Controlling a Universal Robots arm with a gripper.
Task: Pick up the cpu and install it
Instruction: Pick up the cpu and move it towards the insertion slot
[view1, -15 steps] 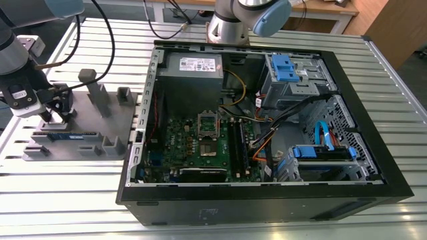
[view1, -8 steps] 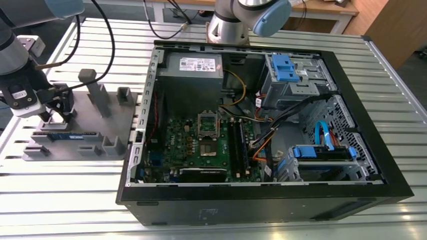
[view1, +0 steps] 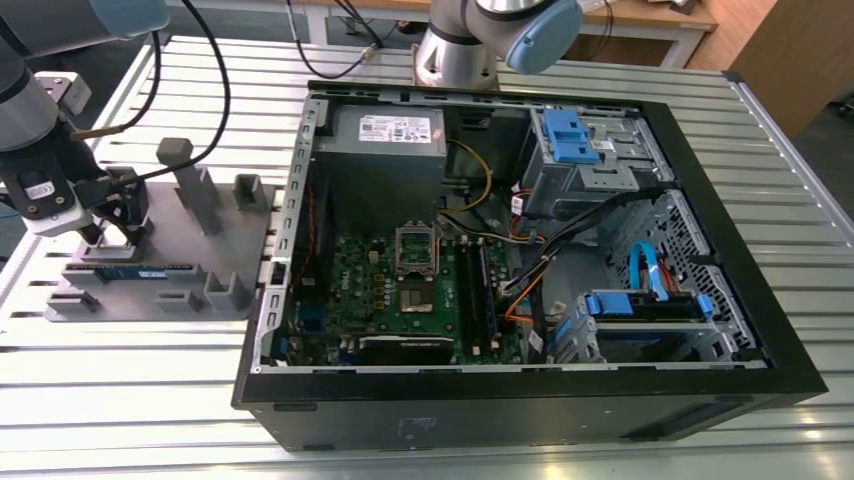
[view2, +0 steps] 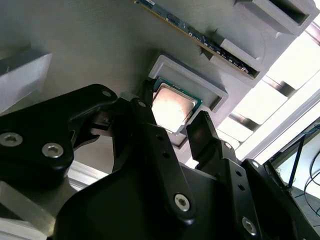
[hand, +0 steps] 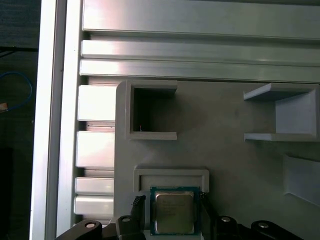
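Where the hand (view2: 174, 103) straddles it, the cpu (view2: 172, 107) — silvery, square — lies flat.

The chip (view2: 172, 107) lies flat in a shallow pocket (view2: 212, 90) of the grey holder (view2: 100, 45). Counting the memory stick (view2: 200, 37) as its twelve o'clock, the gripper's (view2: 175, 105) spread black fingers (view2: 200, 132) flank it at nine and three.

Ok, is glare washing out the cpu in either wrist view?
In the second wrist view, yes: a bright reflection bleaches the top of the cpu, and the table slats are blown out; in the first wrist view the cpu is evenly lit, with glare only on the table slats.
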